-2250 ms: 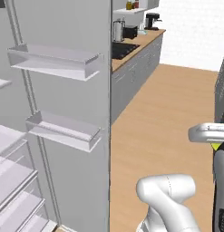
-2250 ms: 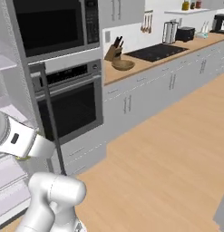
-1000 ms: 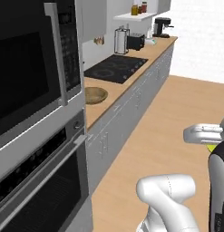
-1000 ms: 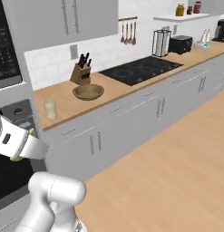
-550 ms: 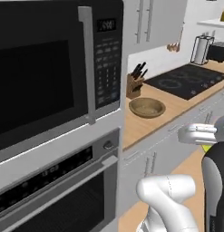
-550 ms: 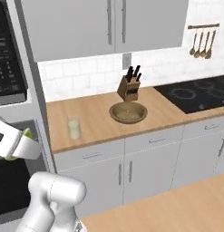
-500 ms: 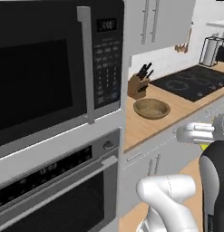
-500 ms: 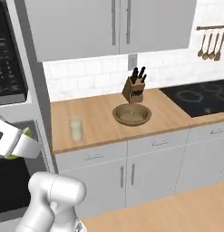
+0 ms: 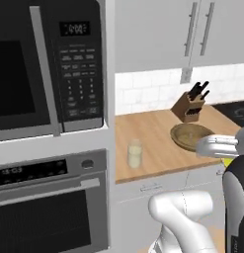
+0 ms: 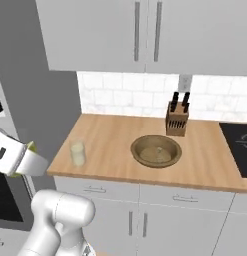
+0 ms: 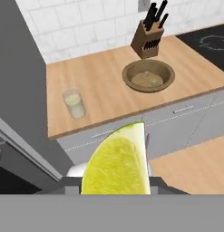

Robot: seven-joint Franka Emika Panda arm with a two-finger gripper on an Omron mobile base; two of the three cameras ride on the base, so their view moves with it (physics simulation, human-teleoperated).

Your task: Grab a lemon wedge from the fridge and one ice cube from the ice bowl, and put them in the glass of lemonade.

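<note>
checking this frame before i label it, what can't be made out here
- End effector fingertips: hand view, hidden behind the bright yellow lemon wedge.
- Ice cubes: too small to pick out in the round brown wooden bowl.
- Black cooktop: right base view, cut by the right edge.
- Small clear glass of lemonade: left base view, blurred outline.

Yellow lemon wedge (image 11: 117,164); brown ice bowl (image 10: 156,150); pale-yellow glass of lemonade (image 10: 77,152).

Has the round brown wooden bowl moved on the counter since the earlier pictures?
No. The round brown wooden bowl still sits just in front of the knife block; the base drove, so the whole view shifted.
</note>
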